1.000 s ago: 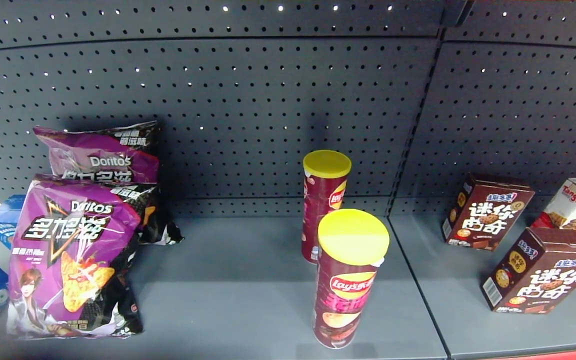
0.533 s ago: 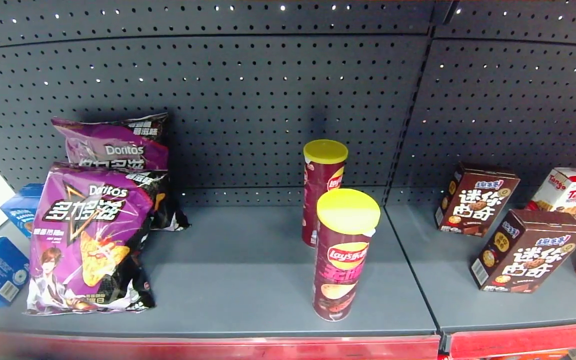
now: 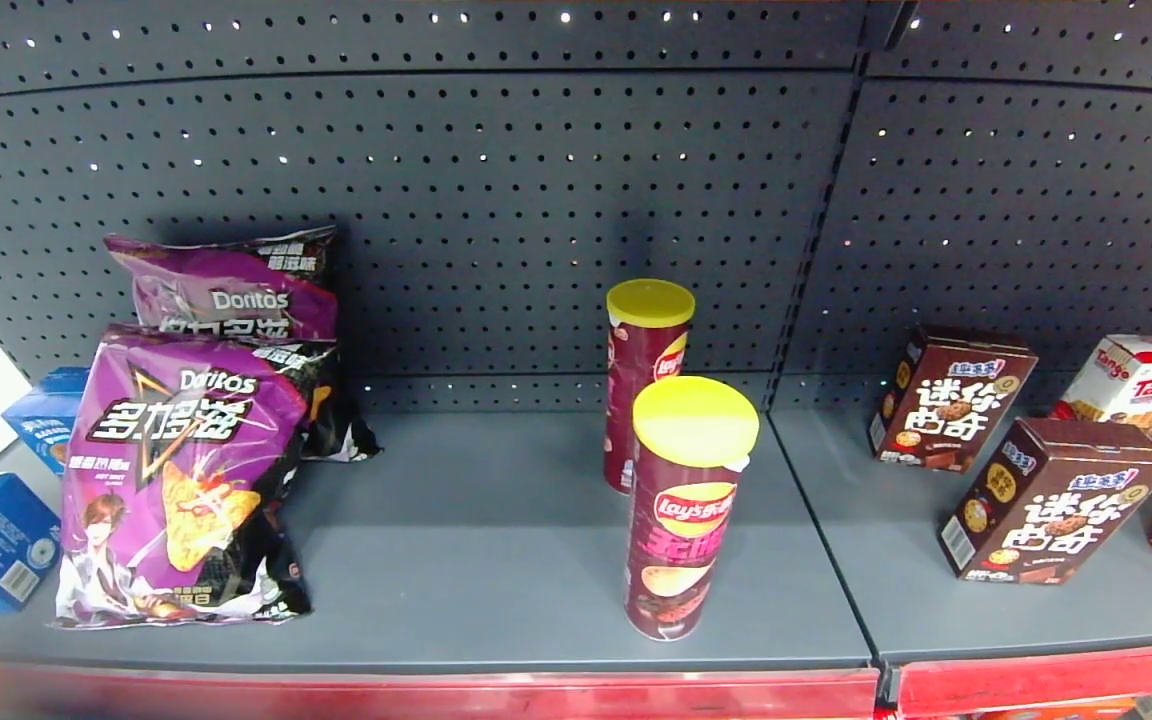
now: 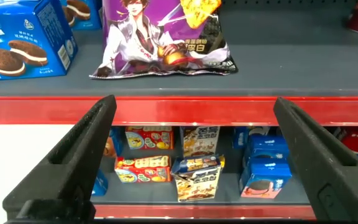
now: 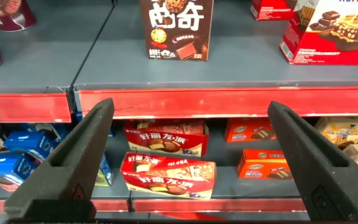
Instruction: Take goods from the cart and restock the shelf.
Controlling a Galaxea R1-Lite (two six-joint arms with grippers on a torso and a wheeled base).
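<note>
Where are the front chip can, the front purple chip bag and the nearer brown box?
front chip can point(image 3: 686, 510), head view, on its label
front purple chip bag point(image 3: 181, 480), head view, middle of its face
nearer brown box point(image 3: 1061, 515), head view, on its front panel

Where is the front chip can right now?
Head view, centre of the shelf: the front chip can stands upright near the front edge, just ahead of the rear can.

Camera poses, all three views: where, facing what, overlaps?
Head view: on the head, looking forward and down at the shelf and front chip can.
Left wrist view: on that wrist, facing the red shelf edge between the open fingers of the left gripper.
Right wrist view: likewise, right gripper open.
Shared: head and left wrist see the purple chip bag.
</note>
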